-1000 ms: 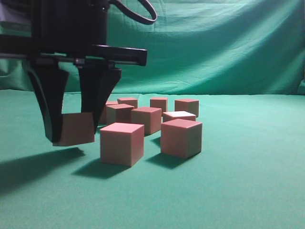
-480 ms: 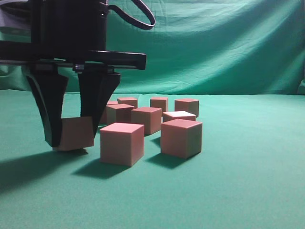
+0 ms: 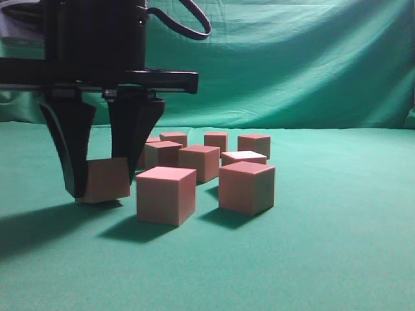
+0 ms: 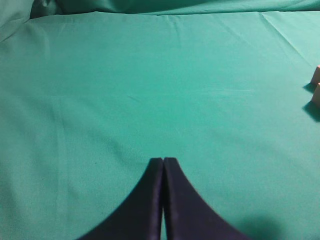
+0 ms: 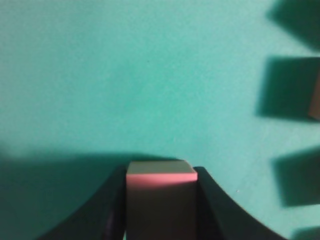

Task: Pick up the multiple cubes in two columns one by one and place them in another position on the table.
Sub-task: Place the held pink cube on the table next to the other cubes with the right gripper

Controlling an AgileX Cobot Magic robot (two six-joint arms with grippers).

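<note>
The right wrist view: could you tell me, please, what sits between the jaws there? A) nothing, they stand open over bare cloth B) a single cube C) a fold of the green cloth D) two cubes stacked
B: in the right wrist view one cube with a pinkish top sits clamped between the two black jaws of the right gripper, and the exterior view shows that cube held low at the table.

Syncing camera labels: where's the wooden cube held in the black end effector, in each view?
Exterior: small tan wooden cube at lower left, clamped in the black right end effector.
Right wrist: bottom centre, pink top edge showing.
Left wrist: not visible.
Shared landmark: wrinkled green cloth table.
</note>
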